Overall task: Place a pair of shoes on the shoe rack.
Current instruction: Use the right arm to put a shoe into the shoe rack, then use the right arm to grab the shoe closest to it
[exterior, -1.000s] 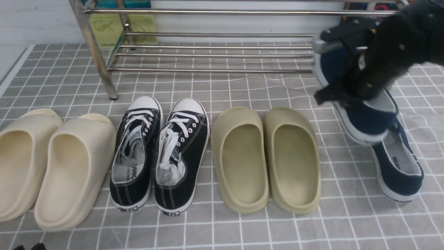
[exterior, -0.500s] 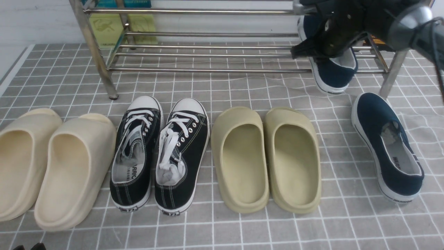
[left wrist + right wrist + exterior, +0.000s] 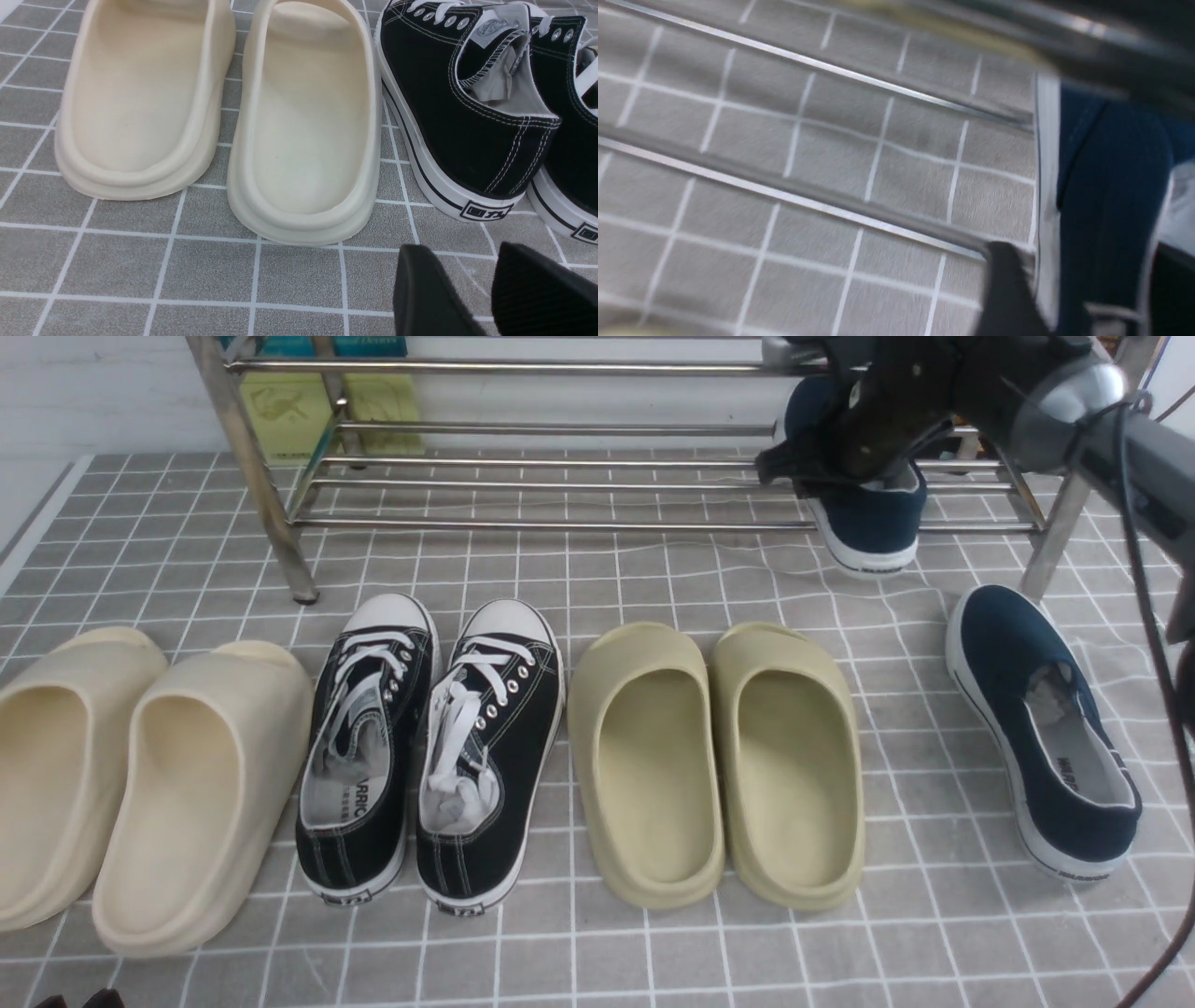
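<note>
front: between the arms, facing the steel rack (image 3: 560, 526), whole shoe row | left wrist: close, over cream slides (image 3: 187, 803), farthest from rack | right wrist: close against rack bars; rack shared with front

Rack (image 3: 560, 526): thin metal bars, polished, glossy, highlights thrown back. Slip-on shoe (image 3: 1027, 681): matt navy cloth, smooth white rubber-like sole. Lace-up sneakers (image 3: 448, 93): matt black woven cloth, pale stitching seen. Cream slides (image 3: 303, 116), olive slides (image 3: 658, 775): smooth moulded foam-like plastic, dull sheen. Floor (image 3: 210, 280): fine-grained, matt, faintly rough, wrinkled in places.
</note>
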You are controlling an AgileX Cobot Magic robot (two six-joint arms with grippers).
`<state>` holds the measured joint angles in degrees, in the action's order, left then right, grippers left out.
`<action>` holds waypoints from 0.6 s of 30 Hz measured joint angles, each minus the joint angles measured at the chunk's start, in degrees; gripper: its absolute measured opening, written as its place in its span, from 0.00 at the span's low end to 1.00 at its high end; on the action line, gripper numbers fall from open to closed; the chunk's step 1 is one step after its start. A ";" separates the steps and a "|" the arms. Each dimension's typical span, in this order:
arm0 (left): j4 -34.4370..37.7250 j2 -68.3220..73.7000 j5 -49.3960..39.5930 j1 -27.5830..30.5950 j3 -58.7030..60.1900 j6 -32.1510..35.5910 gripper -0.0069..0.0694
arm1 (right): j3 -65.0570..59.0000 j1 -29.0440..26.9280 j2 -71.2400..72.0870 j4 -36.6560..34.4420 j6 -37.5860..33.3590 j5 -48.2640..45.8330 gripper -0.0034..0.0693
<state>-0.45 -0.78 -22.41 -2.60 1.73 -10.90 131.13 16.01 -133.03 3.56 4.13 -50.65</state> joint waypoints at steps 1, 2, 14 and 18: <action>0.00 0.00 0.00 0.00 0.00 0.00 0.40 | 0.00 0.00 0.96 -0.27 -0.13 -1.00 0.72; 0.00 0.00 0.00 0.00 0.00 0.00 0.40 | 0.00 0.00 2.10 -0.33 -0.14 -2.06 0.77; 0.00 0.00 0.00 0.00 0.00 0.00 0.40 | -16.23 -3.18 27.09 4.94 4.01 -13.83 0.84; 0.00 0.00 0.00 0.00 0.00 0.00 0.40 | -34.70 -7.88 29.01 4.67 6.57 -17.92 0.83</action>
<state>-0.45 -0.78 -22.41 -2.60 1.73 -10.90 96.43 8.14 -104.03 8.23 10.70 -68.57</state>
